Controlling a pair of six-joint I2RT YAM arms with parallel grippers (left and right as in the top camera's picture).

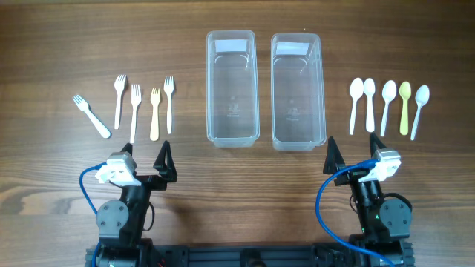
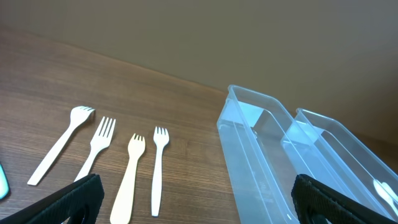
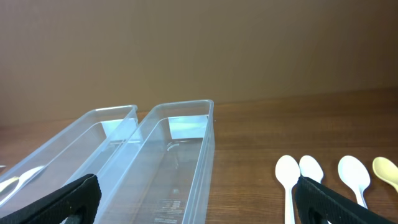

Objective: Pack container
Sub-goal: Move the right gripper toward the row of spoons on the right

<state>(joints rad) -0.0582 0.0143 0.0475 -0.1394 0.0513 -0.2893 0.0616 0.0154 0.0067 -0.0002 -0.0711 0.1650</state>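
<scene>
On the desk (image 1: 74,44), forks (image 1: 154,115) lie left of two empty bins (image 1: 257,81), spoons (image 1: 389,92) right. My left pincer (image 1: 146,152) and right pincer (image 1: 352,152) hover released, holding nothing. I want the left pincer square across one fork's handle, clear of its neighbours.

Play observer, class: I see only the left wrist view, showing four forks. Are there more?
Observer: Yes, a fifth fork lies tilted, left of the other four forks.
Operator: How many spoons are out?
Observer: Five spoons in a row, right of the containers.
Operator: All white?
Observer: No, there is one yellow spoon, second from the right.
</scene>
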